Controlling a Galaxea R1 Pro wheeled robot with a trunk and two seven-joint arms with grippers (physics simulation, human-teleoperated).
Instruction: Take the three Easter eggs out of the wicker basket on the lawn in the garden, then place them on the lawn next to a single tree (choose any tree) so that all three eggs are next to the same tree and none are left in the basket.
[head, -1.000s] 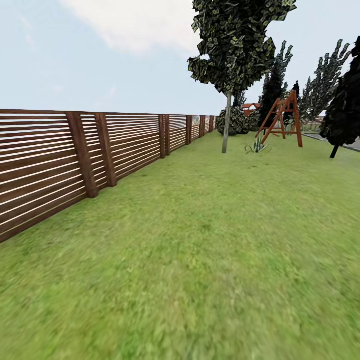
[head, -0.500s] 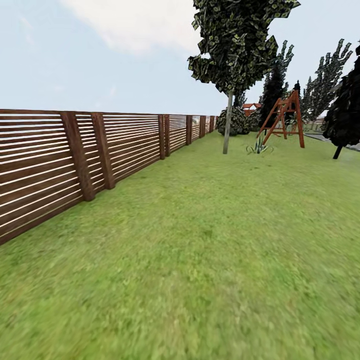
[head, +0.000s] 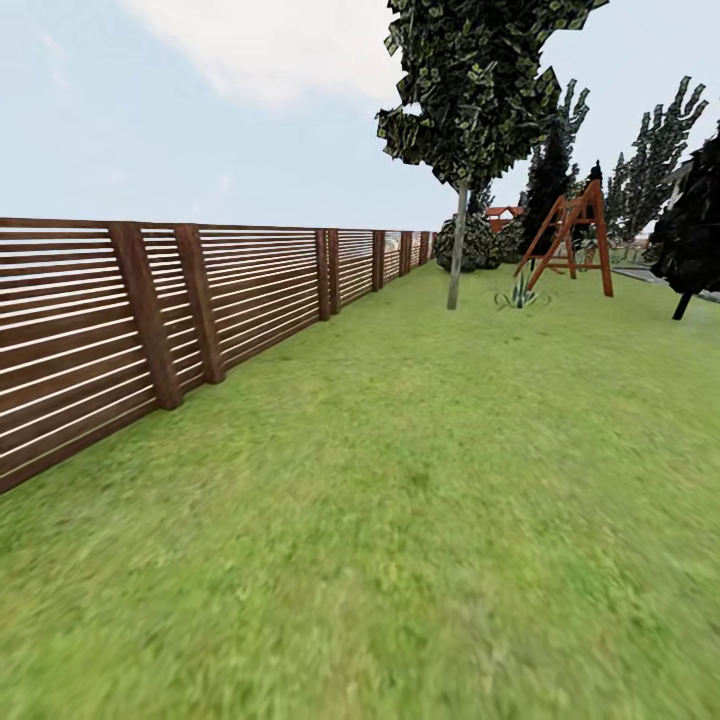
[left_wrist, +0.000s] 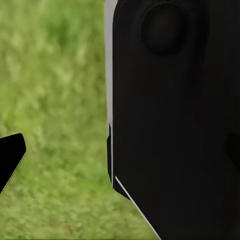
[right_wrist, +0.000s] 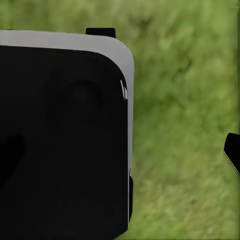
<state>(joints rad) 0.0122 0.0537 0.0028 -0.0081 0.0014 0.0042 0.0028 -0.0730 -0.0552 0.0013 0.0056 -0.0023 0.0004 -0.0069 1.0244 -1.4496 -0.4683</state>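
Note:
The lawn (head: 400, 480) spreads out ahead of me in the head view, green and mottled. A tree (head: 457, 250) with a slender pale trunk and a dark leafy crown stands far ahead on the grass. The Easter eggs and the wicker basket are out of view. Over blurred grass in the left wrist view, a black fingertip (left_wrist: 11, 159) of the left gripper sits at the frame's edge. A black fingertip (right_wrist: 233, 150) of the right gripper sits likewise at the edge of the right wrist view. Nothing lies between the fingers of either gripper.
A brown slatted fence (head: 200, 300) runs along the lawn's left side into the distance. A red-brown swing frame (head: 570, 235), a small spiky plant (head: 520, 293), a round bush (head: 482, 245) and a dark conifer (head: 695, 235) stand at the far end. My dark body (left_wrist: 175, 125) fills much of both wrist views.
The whole head view has shifted: fence posts slid left and the tree and swing frame drifted slightly right, so the camera moved forward along the fence.

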